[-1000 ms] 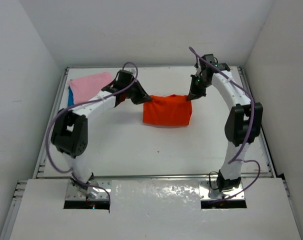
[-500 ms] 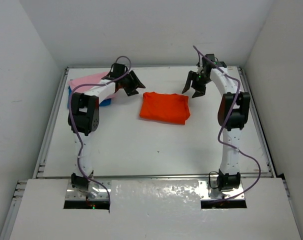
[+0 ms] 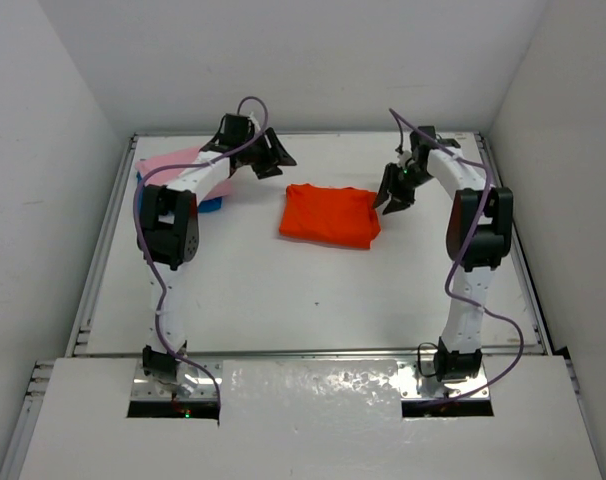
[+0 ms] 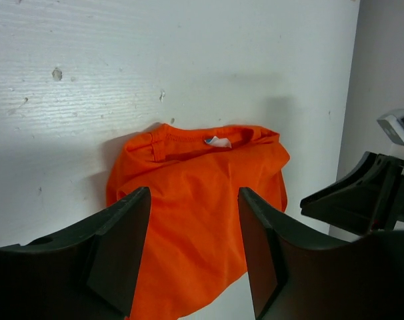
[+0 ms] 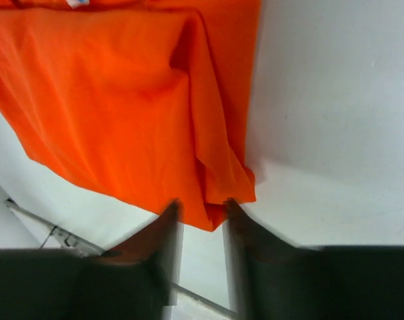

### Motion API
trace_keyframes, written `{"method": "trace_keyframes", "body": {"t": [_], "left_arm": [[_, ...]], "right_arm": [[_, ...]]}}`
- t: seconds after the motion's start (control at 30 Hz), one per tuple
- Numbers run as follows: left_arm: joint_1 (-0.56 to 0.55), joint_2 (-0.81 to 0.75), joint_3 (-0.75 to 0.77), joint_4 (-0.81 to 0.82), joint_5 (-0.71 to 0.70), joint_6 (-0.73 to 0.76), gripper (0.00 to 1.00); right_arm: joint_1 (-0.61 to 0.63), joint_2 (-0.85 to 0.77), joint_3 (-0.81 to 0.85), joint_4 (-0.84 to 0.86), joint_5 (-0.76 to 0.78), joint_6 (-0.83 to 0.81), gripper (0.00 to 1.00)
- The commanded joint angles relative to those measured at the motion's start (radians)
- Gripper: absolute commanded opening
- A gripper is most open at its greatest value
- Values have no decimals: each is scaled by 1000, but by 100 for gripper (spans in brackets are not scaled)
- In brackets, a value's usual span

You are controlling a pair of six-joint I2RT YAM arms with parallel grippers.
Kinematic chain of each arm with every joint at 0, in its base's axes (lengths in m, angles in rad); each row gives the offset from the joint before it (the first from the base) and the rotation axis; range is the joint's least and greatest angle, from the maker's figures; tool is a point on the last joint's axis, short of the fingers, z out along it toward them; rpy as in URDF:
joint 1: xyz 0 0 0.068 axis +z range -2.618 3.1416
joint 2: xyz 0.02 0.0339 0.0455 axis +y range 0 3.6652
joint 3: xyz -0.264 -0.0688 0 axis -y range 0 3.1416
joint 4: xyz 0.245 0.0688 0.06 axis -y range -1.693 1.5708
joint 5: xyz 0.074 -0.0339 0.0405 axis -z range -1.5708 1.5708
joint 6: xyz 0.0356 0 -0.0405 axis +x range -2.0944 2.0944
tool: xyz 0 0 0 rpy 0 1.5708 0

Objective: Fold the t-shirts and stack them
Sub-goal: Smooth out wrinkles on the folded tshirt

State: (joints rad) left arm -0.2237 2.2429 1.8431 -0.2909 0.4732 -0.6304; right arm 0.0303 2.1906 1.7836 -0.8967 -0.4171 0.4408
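The orange-red t-shirt (image 3: 327, 216) lies folded flat in the middle of the table (image 3: 283, 290); its collar label shows in the left wrist view (image 4: 195, 193). My left gripper (image 3: 274, 157) hovers open behind and to the left of it, nothing between its fingers (image 4: 194, 197). At the shirt's right edge my right gripper (image 3: 392, 191) is low and open; its blurred jaws stand narrowly apart around a corner of the cloth (image 5: 122, 100). The pink t-shirt (image 3: 169, 161) lies at the far left with the blue one (image 3: 212, 204) peeking from under the left arm.
White walls close the table in at the back and on both sides. A raised rail (image 3: 103, 240) runs along the left edge. The right gripper's dark body (image 4: 362, 193) shows at the right of the left wrist view.
Both grippers let go of the orange-red t-shirt, which dropped folded onto the table. The left arm drew back a little toward the back wall. The right gripper lifted off, then came down to the shirt's right edge.
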Motion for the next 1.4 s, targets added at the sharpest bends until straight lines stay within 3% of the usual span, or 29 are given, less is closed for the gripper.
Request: {"method": "trace_keyframes", "body": {"t": [0.0,0.03,0.13,0.53,0.77,0.87,0.97,1.07,1.1,1.23,1.37], "left_arm": [[-5,-6,10,9,47,63,53],[-5,-3,1,7,48,80,53],[-8,6,-8,10,48,104,53],[-42,110,67,-21,84,167,52],[-52,142,59,68,134,141,52],[-54,153,50,180,188,77,43],[-57,156,51,272,206,12,32],[-68,159,79,337,206,-11,29],[-71,162,96,343,205,-9,30],[-72,159,100,377,194,-28,49],[-71,144,119,326,165,7,62]], "right_arm": [[3,-109,-87,56,-34,-40,45],[2,-127,-146,115,-43,-39,56],[-1,-138,-168,139,-58,-48,59],[-6,-58,-158,174,-147,-97,56],[-10,1,-161,186,-189,-108,54],[-10,-5,-197,211,-199,-103,52],[-10,-14,-211,213,-207,-103,42],[-10,-37,-240,240,-229,-86,32],[-10,-46,-250,243,-241,-82,28],[-10,-75,-289,255,-275,-62,27],[-15,-144,-351,268,-249,-39,34]]}}
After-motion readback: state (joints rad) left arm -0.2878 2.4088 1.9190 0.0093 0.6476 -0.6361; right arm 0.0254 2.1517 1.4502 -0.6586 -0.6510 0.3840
